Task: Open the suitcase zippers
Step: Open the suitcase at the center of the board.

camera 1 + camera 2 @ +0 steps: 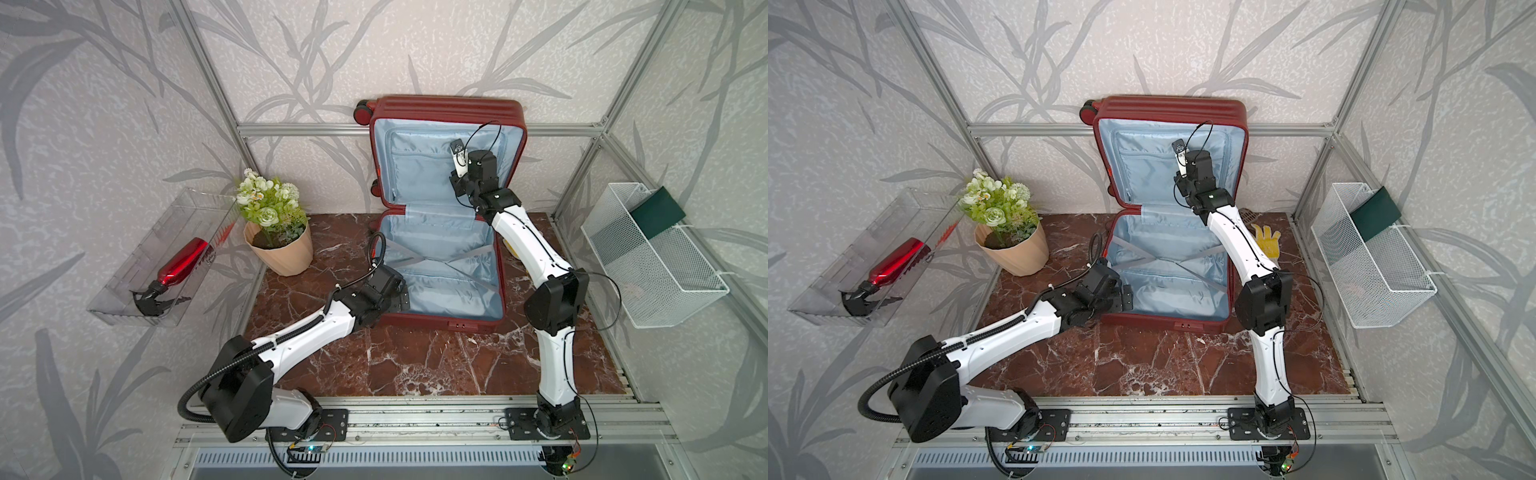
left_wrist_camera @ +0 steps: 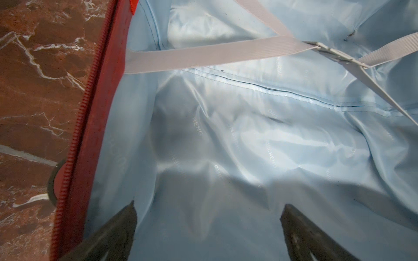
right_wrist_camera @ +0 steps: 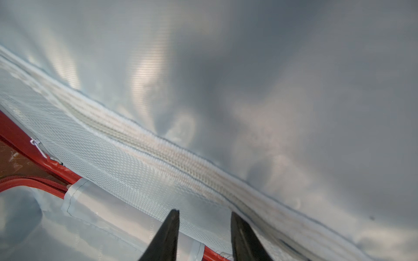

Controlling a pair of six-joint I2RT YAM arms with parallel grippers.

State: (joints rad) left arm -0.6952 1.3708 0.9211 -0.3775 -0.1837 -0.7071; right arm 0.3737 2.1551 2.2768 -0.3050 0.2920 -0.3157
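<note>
suitcase (image 1: 442, 109): dark-red shiny hard shell with ribs, lying open on the red-brown marble worktop (image 1: 415, 365), lid (image 1: 415, 166) standing up | zip (image 2: 77, 126): red teeth, undone | lining (image 2: 248, 135): smooth pale blue, faint letters like "RUICHEN" | left fingers (image 2: 126, 221): wide apart, empty, over lining | right fingers (image 3: 168, 230): apart, empty, by mesh pocket (image 3: 117, 162)

Suitcase (image 1: 446, 109) shows a metallic dark-red ribbed shell, pale blue glossy lining (image 1: 449, 286) with faint printed lettering, grey straps (image 2: 203, 55) and red zippers (image 2: 79, 128). Tabletop (image 1: 415, 365) is red-brown marble with white veins; walls (image 1: 104, 124) are pale with a grey leaf print. Pot (image 1: 286, 253) is peach, flowers (image 1: 266, 195) white and green, bottle (image 1: 183, 262) metallic red with black cap, basket (image 1: 665, 299) white mesh, glove (image 1: 1266, 239) yellow.
</note>
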